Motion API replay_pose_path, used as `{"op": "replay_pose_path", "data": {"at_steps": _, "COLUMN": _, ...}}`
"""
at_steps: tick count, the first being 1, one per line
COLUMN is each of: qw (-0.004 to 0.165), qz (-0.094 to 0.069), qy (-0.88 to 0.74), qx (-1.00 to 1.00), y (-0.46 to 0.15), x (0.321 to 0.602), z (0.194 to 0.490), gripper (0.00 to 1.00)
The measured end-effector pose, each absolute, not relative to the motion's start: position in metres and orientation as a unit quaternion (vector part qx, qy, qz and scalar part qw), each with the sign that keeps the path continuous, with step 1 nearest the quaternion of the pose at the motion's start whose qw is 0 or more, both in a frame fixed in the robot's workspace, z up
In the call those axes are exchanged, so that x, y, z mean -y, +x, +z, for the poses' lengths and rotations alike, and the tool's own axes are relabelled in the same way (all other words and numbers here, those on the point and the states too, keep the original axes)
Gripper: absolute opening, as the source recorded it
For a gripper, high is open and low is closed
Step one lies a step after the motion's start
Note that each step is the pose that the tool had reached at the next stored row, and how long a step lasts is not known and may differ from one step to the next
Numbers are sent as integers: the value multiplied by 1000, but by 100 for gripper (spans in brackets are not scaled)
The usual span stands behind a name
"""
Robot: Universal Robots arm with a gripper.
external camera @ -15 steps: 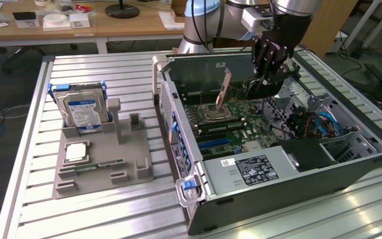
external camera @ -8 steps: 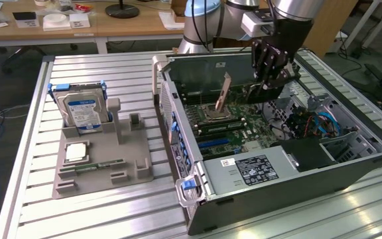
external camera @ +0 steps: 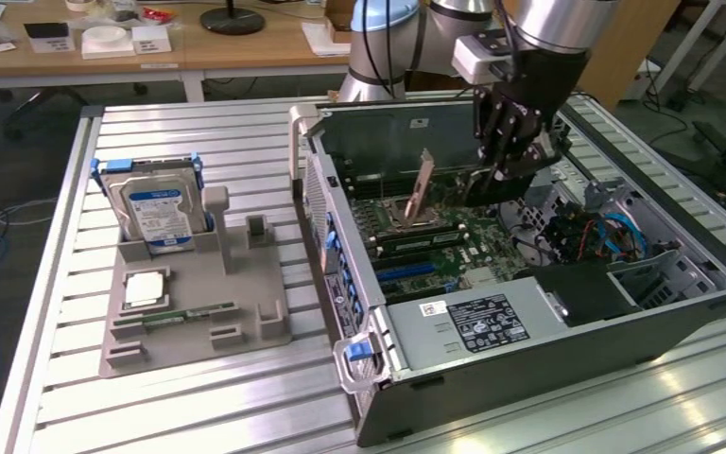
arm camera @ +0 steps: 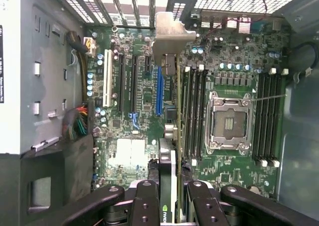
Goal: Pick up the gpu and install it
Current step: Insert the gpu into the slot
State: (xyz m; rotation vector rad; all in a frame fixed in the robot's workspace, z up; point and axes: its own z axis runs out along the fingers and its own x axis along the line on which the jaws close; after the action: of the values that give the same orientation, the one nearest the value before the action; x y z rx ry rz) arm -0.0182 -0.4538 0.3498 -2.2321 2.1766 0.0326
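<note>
In the exterior view we see the robot arm (external camera: 552, 28) at 12 o'clock, pointing almost straight down into the open computer case (external camera: 527, 322). Its gripper (external camera: 512, 156) is near the open top of the case. Its fingers (arm camera: 147, 198) squeeze tight on the gpu (external camera: 423, 184), one on each flat side. The gpu stands on its thin edge and sticks out from the gripper toward 9 o'clock, its pinkish-brown side facing us. In the wrist view we look along the card's edge to the green motherboard (arm camera: 134, 86) below it, near a long blue slot (arm camera: 159, 91). We cannot tell if the card touches the board. At 9 o'clock in the exterior view a grey tray (external camera: 199, 322) holds a hard drive (external camera: 159, 203).
</note>
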Motion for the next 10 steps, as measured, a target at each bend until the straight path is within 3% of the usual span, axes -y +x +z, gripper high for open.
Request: {"op": "replay_pose_path", "data": {"at_steps": 10, "qw": 12, "qz": 10, "qy": -715, "qx": -699, "y": -21, "x": 454, "z": 344, "gripper": 26}}
